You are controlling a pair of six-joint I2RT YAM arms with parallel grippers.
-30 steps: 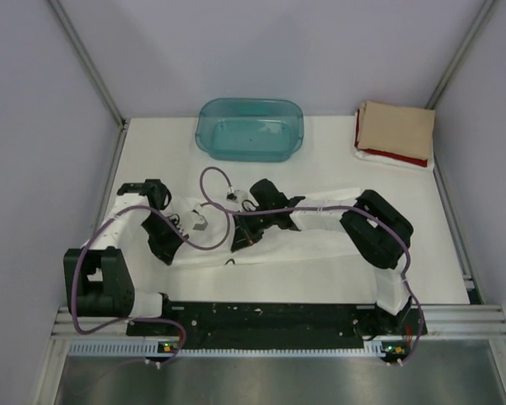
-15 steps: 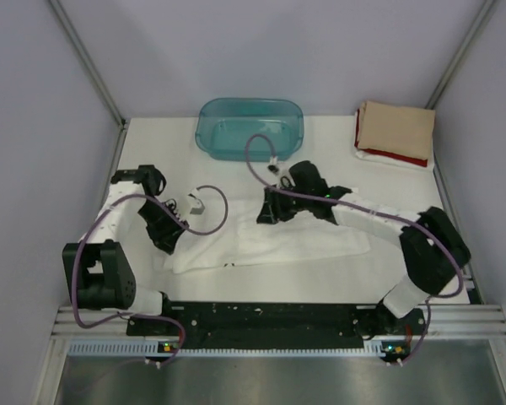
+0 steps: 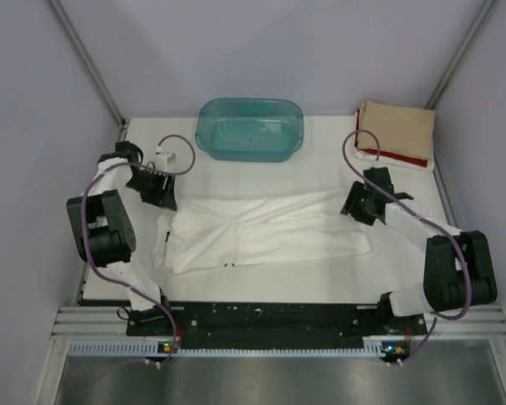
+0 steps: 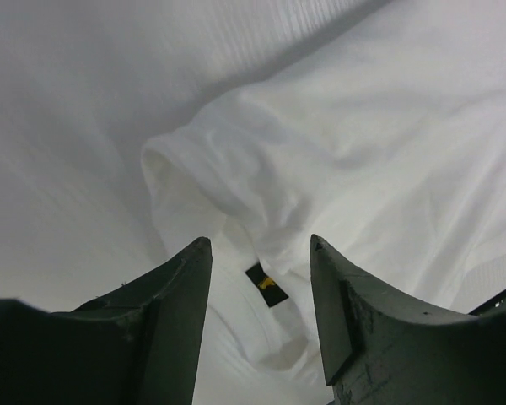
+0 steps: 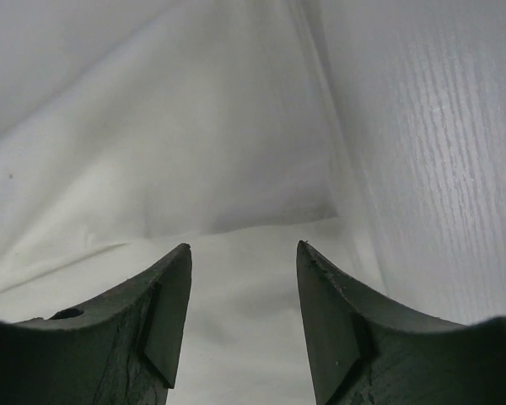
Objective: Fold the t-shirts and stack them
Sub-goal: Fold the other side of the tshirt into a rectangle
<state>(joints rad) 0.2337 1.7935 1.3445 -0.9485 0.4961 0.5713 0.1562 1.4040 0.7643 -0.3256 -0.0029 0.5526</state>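
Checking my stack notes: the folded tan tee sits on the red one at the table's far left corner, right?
No, it is the far right corner. The top external view shows the folded tan tee on the red tee there.

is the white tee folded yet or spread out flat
Partly folded: the white tee lies as a long band across the table with overlapped layers, not yet a compact square.

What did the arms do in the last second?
The left gripper moved toward the far side at the left end of the white t-shirt, the right gripper swung outward to its right end, jaws open. The shirt lies about as wide as before. Teal tub and folded stack stayed put.
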